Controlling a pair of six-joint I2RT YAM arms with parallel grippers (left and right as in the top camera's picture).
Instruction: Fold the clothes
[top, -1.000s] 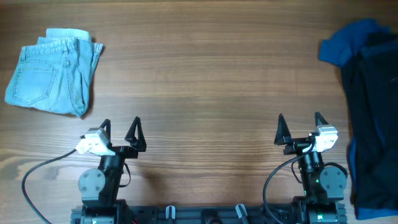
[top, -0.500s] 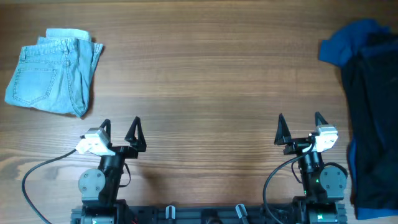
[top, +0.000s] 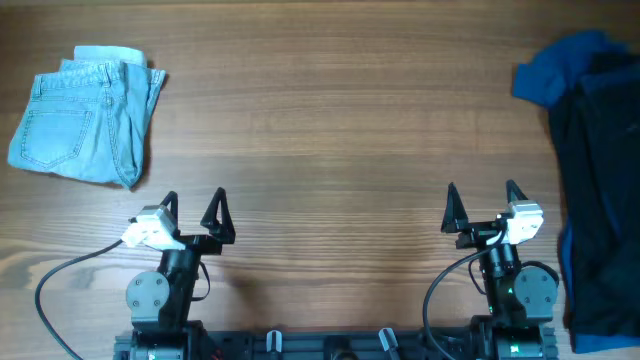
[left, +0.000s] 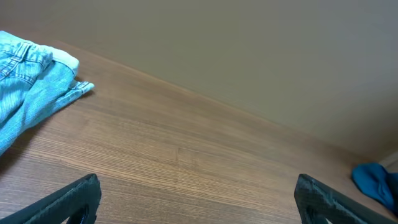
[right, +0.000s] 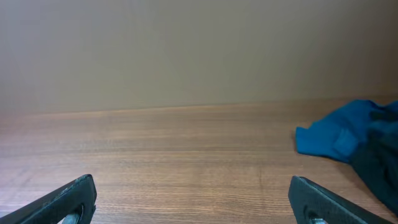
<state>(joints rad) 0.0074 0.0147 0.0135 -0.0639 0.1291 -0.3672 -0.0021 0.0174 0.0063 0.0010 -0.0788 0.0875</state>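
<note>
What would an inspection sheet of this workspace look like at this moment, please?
Surface: wooden table, no marks or spills visible.
Job's things: denim shorts at the far left, apparently folded; royal-blue garment and dark garment heaped at the right edge, partly out of frame.
Clutter: nothing seen.
Tools: left tool and right tool are both open, holding nothing, near the front edge.
Cables: a black cable loops beside each arm base.
Surroundings: plain beige wall behind the table.
</note>
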